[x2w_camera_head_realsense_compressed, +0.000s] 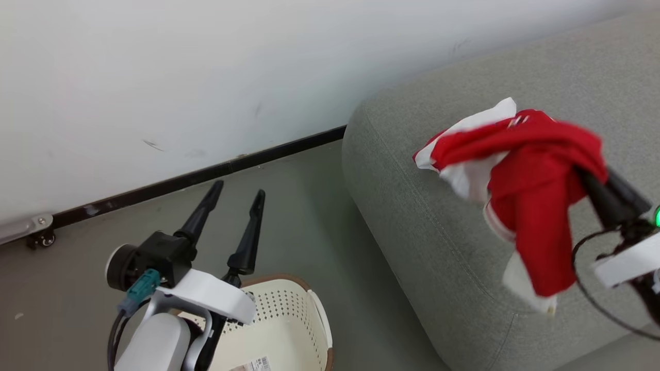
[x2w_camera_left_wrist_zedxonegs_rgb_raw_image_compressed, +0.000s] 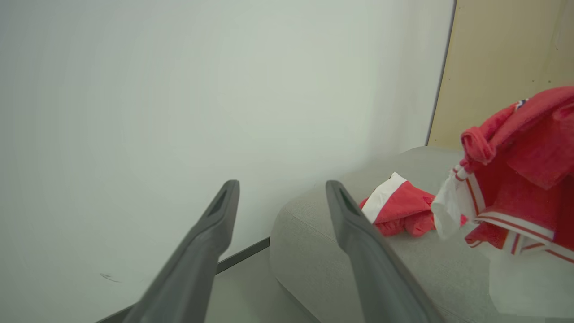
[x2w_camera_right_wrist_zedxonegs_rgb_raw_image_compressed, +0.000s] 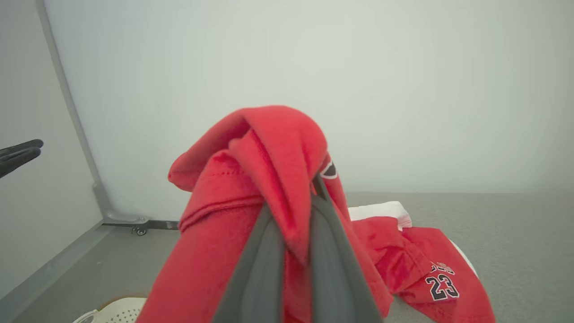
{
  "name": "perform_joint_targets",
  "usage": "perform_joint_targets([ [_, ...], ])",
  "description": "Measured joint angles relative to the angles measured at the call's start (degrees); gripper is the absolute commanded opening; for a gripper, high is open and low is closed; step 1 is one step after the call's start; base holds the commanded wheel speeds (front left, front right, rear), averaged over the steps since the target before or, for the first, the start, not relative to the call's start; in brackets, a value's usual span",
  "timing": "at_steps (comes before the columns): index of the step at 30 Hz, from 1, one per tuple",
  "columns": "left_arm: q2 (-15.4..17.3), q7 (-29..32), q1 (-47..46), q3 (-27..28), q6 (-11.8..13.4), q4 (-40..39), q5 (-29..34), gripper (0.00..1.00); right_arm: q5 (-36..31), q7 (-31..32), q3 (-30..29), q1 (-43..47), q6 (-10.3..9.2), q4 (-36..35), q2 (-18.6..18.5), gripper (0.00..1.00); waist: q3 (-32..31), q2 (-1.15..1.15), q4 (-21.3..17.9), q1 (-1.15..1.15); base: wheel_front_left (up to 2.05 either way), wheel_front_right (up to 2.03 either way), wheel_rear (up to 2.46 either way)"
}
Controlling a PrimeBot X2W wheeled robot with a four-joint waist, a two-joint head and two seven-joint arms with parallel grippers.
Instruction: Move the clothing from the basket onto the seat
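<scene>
Two pieces of red clothing [x2w_camera_left_wrist_zedxonegs_rgb_raw_image_compressed: 524, 179], one basket [x2w_camera_head_realsense_compressed: 289, 319], one seat [x2w_camera_head_realsense_compressed: 438, 232], and two end effectors [x2w_camera_head_realsense_compressed: 240, 188].

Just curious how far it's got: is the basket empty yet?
Seemingly empty: the basket shows bare cream floor and its label; the left arm hides part of it.

My left gripper [x2w_camera_head_realsense_compressed: 240, 188] has two long tapering dark fingers [x2w_camera_head_realsense_compressed: 251, 232], a white cover [x2w_camera_head_realsense_compressed: 211, 294], a teal connector [x2w_camera_head_realsense_compressed: 140, 289] and a pale forearm [x2w_camera_head_realsense_compressed: 154, 342]. A green light [x2w_camera_head_realsense_compressed: 657, 216] and thin black cable [x2w_camera_head_realsense_compressed: 593, 293] mark my right wrist [x2w_camera_head_realsense_compressed: 626, 265].
</scene>
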Motion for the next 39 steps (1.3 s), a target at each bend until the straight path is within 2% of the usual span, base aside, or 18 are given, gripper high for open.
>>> perform_joint_targets([
  [13, 2.5, 0.0, 0.01, 2.04, 1.03, -3.33, 0.76, 1.0, 1.25, 3.13, -10.46, -9.37, 0.0, 2.63, -3.55, 0.0, 4.22, 0.0, -1.37, 0.0, 0.0, 0.0, 0.0],
  [26, 4.95, 0.09, -0.14, 2.76, 1.96, -6.73, 2.36, 1.0, 1.63, 8.36, -12.96, -15.02, 0.0, 6.95, -3.97, 0.0, 8.22, 0.0, -2.19, 0.0, 0.0, 0.0, 0.0],
  [39, 7.93, 3.05, -0.58, 3.54, 2.61, -11.11, 3.71, 1.0, 2.03, 12.54, -17.46, -22.32, 0.0, 14.59, -6.82, 0.0, 12.93, 0.0, -0.88, 0.0, 0.0, 0.0, 0.0],
])
